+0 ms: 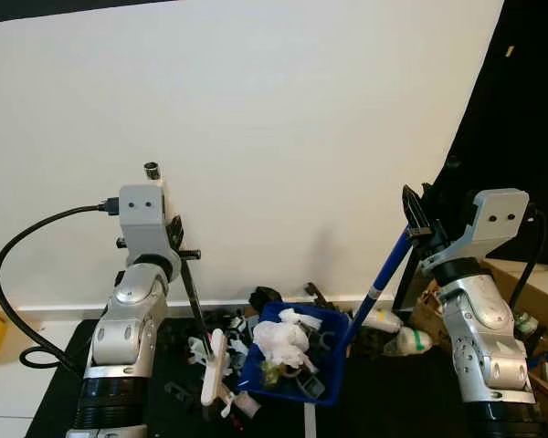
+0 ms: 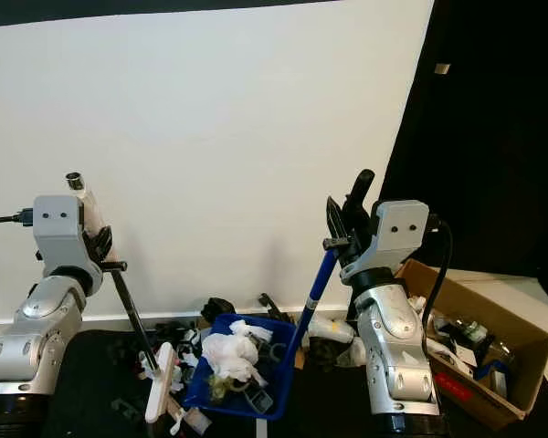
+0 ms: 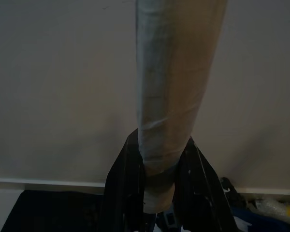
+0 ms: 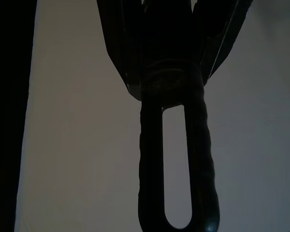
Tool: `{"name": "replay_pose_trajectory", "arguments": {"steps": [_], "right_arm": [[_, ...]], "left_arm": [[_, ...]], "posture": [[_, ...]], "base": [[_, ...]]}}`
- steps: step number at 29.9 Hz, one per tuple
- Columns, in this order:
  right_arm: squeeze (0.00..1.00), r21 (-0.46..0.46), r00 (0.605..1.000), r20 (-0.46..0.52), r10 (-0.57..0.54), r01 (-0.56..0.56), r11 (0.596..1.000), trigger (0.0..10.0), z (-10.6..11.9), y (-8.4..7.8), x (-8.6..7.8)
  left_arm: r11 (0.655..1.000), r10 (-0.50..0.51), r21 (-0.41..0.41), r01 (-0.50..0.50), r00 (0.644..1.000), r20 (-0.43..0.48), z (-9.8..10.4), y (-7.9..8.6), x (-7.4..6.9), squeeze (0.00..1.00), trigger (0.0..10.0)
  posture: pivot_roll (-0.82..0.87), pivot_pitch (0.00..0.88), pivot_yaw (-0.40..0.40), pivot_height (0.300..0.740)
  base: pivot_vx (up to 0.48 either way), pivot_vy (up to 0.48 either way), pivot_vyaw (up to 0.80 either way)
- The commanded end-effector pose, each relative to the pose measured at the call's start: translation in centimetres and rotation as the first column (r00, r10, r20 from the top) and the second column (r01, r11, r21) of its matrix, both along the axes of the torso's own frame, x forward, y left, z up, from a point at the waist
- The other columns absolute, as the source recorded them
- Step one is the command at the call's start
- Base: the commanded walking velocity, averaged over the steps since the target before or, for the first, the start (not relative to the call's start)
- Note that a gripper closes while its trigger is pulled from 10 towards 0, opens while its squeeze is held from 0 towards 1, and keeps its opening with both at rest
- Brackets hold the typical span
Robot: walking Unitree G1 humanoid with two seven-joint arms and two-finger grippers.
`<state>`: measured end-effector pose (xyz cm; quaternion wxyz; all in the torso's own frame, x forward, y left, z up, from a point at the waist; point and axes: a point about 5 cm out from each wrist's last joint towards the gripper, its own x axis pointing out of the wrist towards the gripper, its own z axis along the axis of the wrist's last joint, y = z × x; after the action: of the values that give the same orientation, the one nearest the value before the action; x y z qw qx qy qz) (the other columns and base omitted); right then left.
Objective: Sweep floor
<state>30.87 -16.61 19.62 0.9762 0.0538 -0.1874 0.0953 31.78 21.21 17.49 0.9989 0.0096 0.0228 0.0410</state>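
- We see a plain white wall [image 1: 283, 137] across most of the background, evenly lit.
- We note a white baseboard [image 1: 64, 310] along the foot of that wall.
- We see a black backdrop [image 2: 502, 137] covering the right side, its edge running diagonally against the white wall.
- We see a dark floor mat [image 1: 384, 401] below the wall and pale floor [image 1: 9, 392] at the far left.
- We note an open cardboard box [image 2: 511, 342] on the floor to the right.

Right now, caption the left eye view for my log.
Left gripper holds broom, right gripper holds full dustpan.
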Motion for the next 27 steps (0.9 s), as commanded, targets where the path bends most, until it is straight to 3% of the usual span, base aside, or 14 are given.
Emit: {"name": "replay_pose_trajectory", "arguments": {"steps": [1, 17, 27], "right_arm": [[0.0, 0.024, 1.0, 0.012, 0.011, -0.011, 1.0, 10.0, 0.21, 0.06, 0.01], [0.0, 0.013, 1.0, 0.01, 0.019, -0.019, 1.0, 10.0, 0.14, -0.03, 0.0], [0.0, 0.011, 1.0, 0.01, 0.028, -0.028, 1.0, 10.0, 0.15, 0.09, 0.06]], "left_arm": [[1.0, 0.001, 0.01, -0.001, 1.0, 0.024, 0.22, -0.02, -0.14, 0.0, 10.0], [1.0, 0.001, 0.01, -0.002, 1.0, 0.029, 0.21, -0.02, -0.16, 0.0, 10.0], [1.0, 0.006, 0.01, -0.006, 0.999, 0.034, 0.38, 0.17, -0.11, 0.0, 10.0]], "posture": [[0.01, 0.077, 0.096, 0.74], [0.01, 0.074, 0.092, 0.74], [0.01, 0.076, 0.091, 0.74]], "base": [[0.0, -0.48, 0.0], [0.0, -0.461, 0.0], [0.0, 0.0, 0.0]]}}
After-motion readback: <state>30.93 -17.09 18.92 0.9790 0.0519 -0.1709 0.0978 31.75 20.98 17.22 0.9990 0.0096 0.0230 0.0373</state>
